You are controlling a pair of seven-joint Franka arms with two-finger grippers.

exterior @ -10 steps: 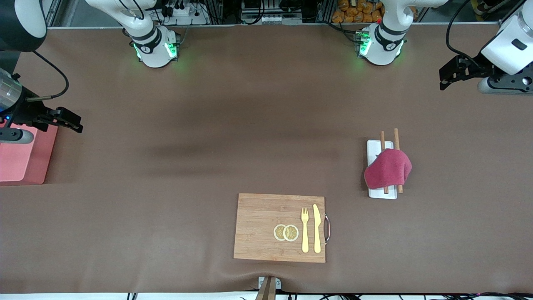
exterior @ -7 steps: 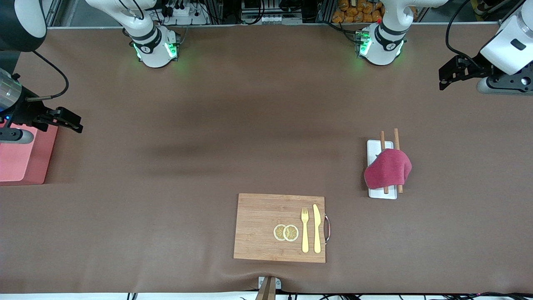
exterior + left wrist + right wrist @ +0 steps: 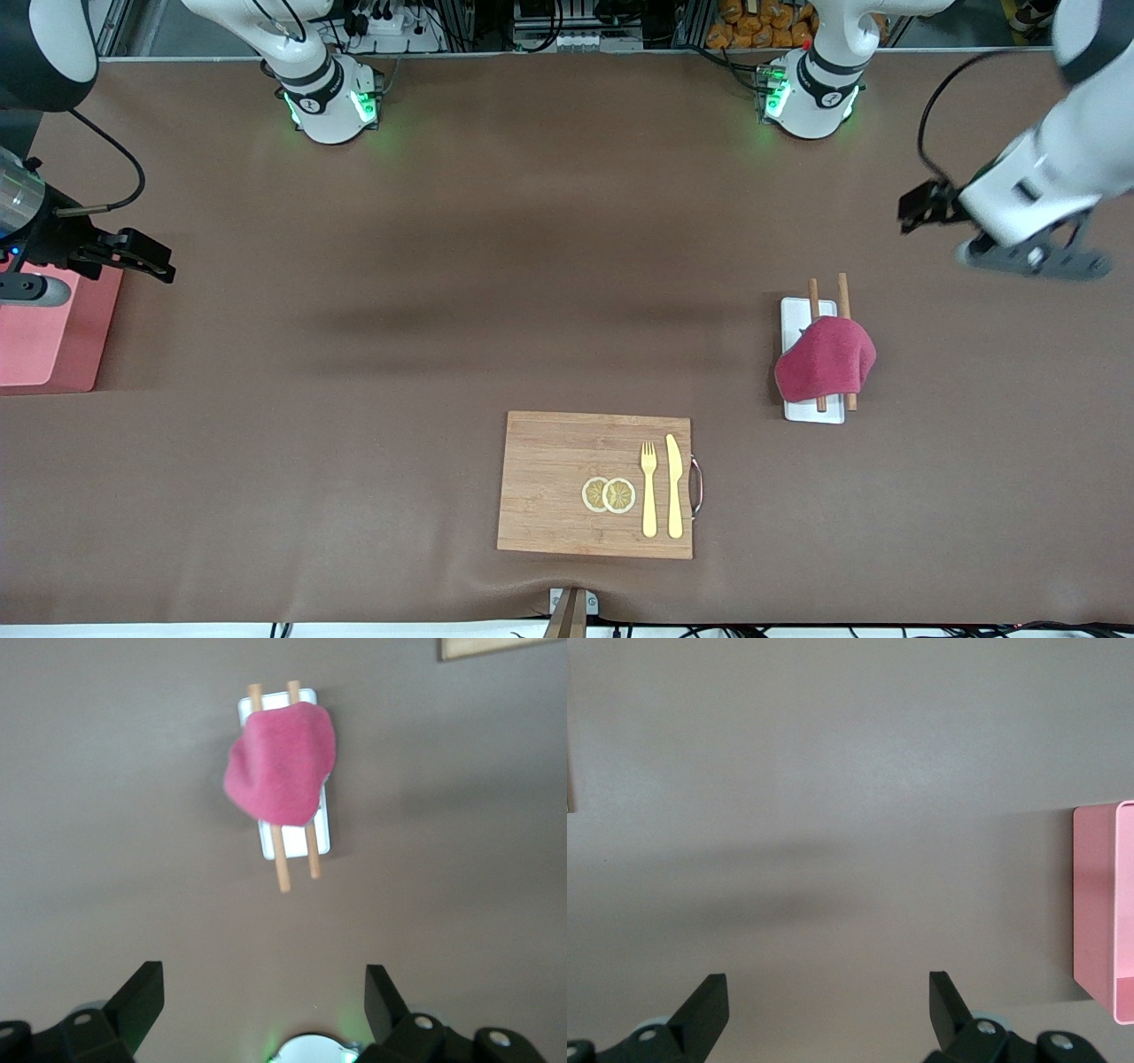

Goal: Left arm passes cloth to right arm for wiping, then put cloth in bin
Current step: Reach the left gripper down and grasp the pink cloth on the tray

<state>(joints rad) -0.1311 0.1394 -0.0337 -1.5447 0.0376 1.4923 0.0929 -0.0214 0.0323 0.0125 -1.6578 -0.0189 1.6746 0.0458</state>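
The left gripper (image 3: 257, 1010) hangs in the air with its jaws wide open and nothing between them. It is over bare table (image 3: 567, 266) at the left arm's end, well apart from the cloth (image 3: 826, 359). The red cloth is not in the jaws. It lies bunched on two wooden sticks (image 3: 842, 297) that rest across a small white tray (image 3: 797, 310). The right gripper (image 3: 824, 1010) also has its jaws wide open and holds nothing. It waits up over the table just beside the pink bin (image 3: 40, 337), at the right arm's end. Nearer the front camera lies a wooden board (image 3: 554, 483) with two lemon slices (image 3: 609, 494), a yellow fork (image 3: 648, 489) and a yellow knife (image 3: 674, 486) on it.
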